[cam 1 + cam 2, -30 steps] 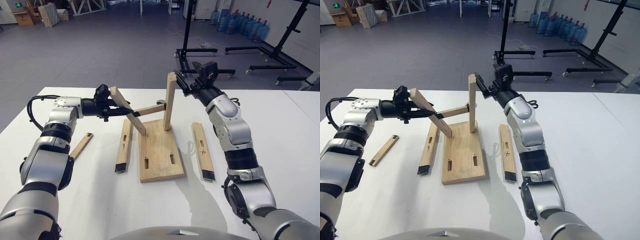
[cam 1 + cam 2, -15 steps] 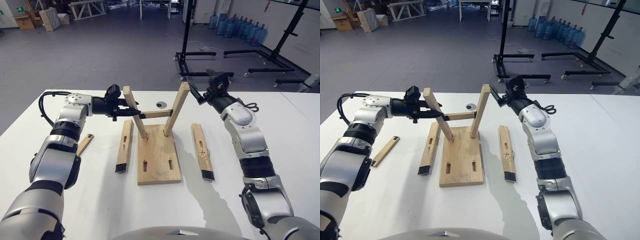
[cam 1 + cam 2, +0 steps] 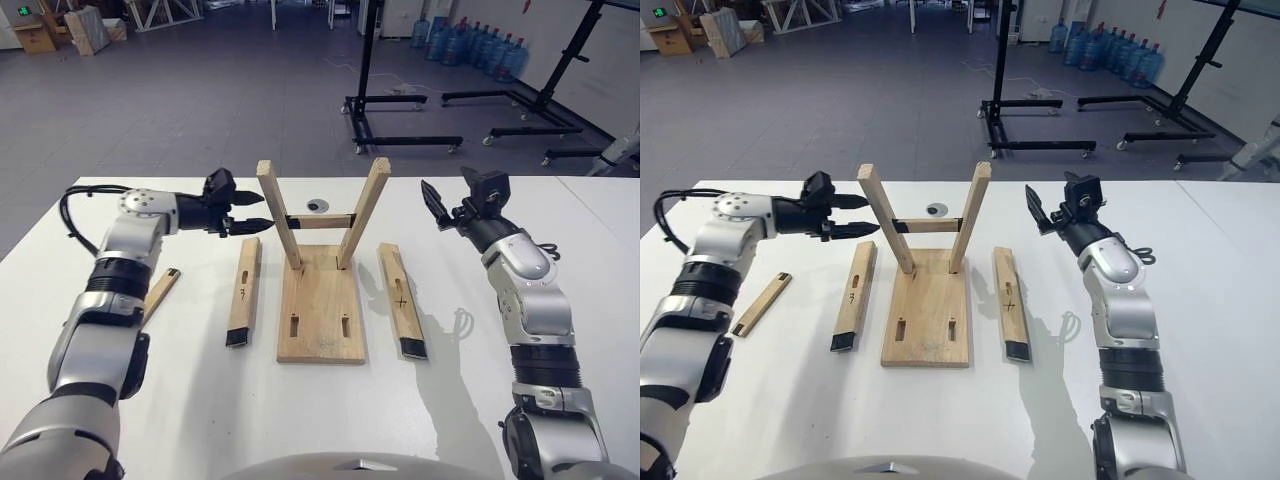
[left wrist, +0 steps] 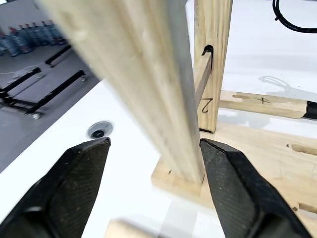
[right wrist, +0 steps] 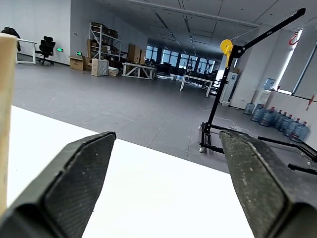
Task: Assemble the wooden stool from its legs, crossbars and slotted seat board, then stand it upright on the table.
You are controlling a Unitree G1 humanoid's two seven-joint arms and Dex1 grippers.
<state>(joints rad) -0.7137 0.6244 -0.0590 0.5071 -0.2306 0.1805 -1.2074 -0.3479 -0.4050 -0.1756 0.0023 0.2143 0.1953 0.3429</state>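
The slotted seat board (image 3: 320, 318) lies flat in the middle of the table. At its far end stand two legs, the left leg (image 3: 279, 216) and the right leg (image 3: 364, 212), leaning slightly outward and joined by a crossbar (image 3: 324, 221). My left gripper (image 3: 256, 213) is open with its tips just left of the left leg; in the left wrist view that leg (image 4: 148, 84) rises close in front of the spread fingers (image 4: 74, 193). My right gripper (image 3: 432, 204) is open, well to the right of the right leg, holding nothing.
Two loose legs lie flat on either side of the board, one on its left (image 3: 243, 292) and one on its right (image 3: 400, 300). A short loose crossbar (image 3: 160, 291) lies further left. A round grommet (image 3: 318, 206) sits behind the frame. Metal stands are on the floor beyond the table.
Both grippers have opened and let go of the legs. The leg frame has gone from tilted to standing on the seat board. The right gripper has drawn away to the right.
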